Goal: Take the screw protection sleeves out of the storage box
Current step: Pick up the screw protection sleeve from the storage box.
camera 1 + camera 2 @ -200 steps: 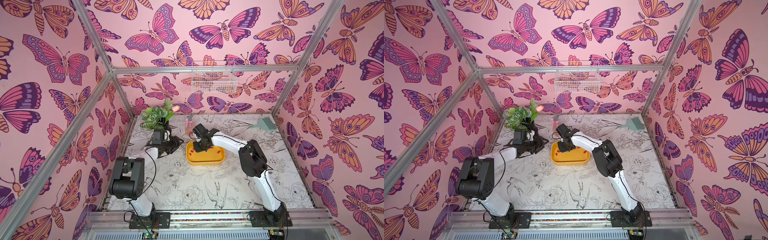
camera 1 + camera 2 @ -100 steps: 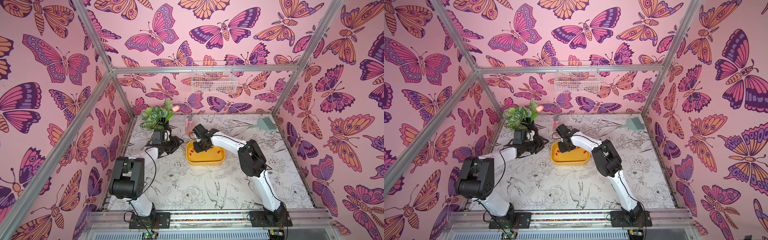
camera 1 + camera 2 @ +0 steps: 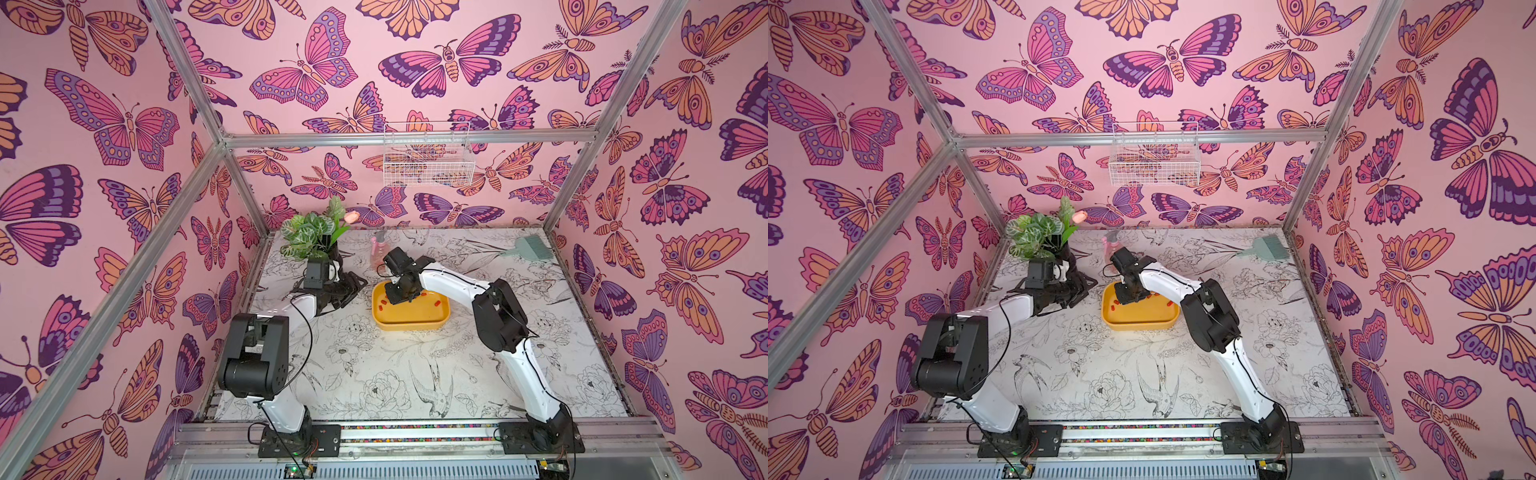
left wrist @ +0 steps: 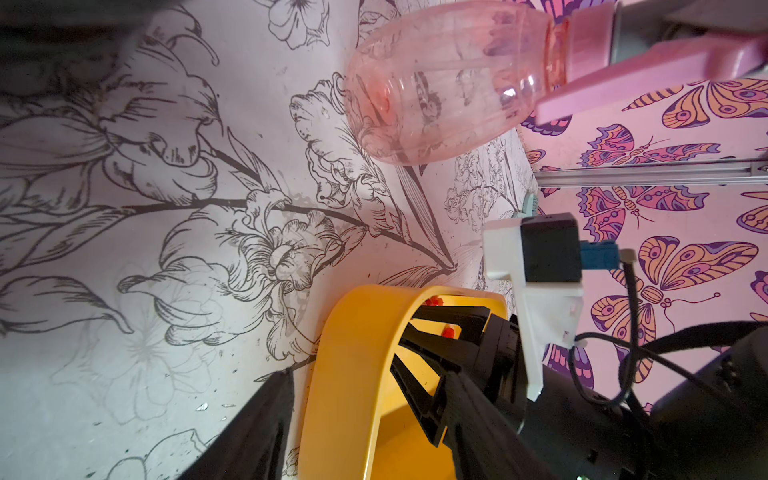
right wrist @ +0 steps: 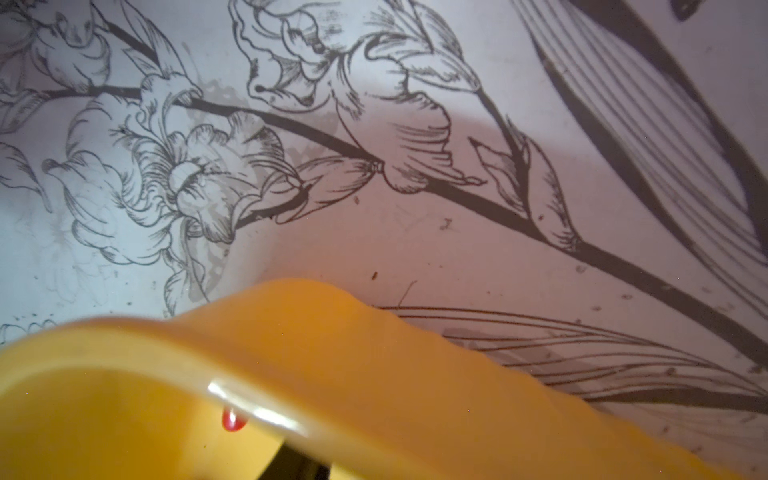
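Right pincer point(image 3: 399, 296) is down inside the storage box point(image 3: 409, 323), at its 10 o'clock corner. Left wrist view: jaws a little apart, one red sleeve showing in the gap. Can't tell if it's pinched or just lying behind.

The screw protection sleeves point(image 3: 437, 304) are all in the box in both top views: a few at the pincer's 3 o'clock, a couple at the box's 9 o'clock end. Right wrist view is blurred, with one red sleeve against the yellow inner wall.

Left pincer point(image 3: 351, 292) is just off the box's 9 o'clock end, low over the bench point(image 3: 374, 374), jaws wide, nothing between them.

Box sits flat on the bench, a bit toward 12 o'clock of centre.

Around the box:
- Pink spray bottle point(image 3: 379, 249) upright at its 11 o'clock, near it.
- Potted plant point(image 3: 309, 232) at its 10 o'clock, behind the left pincer.
- Green brush point(image 3: 530, 247) well apart, in the bench's 1 o'clock corner.
- White wire basket point(image 3: 428, 166) on the back wall at 12 o'clock.
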You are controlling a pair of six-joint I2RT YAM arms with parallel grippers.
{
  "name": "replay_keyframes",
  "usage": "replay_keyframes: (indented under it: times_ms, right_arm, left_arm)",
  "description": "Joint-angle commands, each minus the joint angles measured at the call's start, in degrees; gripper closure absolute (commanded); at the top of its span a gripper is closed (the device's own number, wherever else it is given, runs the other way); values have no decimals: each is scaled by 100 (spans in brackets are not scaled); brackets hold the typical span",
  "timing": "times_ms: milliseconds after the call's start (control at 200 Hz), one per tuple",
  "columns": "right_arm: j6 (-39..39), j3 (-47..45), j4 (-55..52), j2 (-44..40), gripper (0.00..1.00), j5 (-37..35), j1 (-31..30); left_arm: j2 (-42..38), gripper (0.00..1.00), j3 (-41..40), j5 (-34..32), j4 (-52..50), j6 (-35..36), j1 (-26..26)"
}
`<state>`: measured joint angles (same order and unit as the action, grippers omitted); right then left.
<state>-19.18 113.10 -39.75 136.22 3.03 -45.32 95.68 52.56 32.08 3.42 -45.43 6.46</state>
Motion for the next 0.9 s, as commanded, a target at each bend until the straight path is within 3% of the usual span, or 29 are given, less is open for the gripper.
replay_keyframes:
  times_ms: [0, 621, 686, 891]
  right_arm:
    - [56, 130, -161, 168, 68, -3, -28]
    - [72, 19, -133, 25, 90, -56, -22]
    - [76, -70, -77, -78, 97, -83, -26]
    - [30, -524, 208, -588, 98, -136, -28]
  left_arm:
    - [-142, 36, -105, -38, 96, 104, 27]
    - [-145, 36, -106, -43, 94, 104, 35]
    - [-137, 36, -105, -36, 89, 96, 35]
    - [-129, 36, -96, -40, 87, 96, 31]
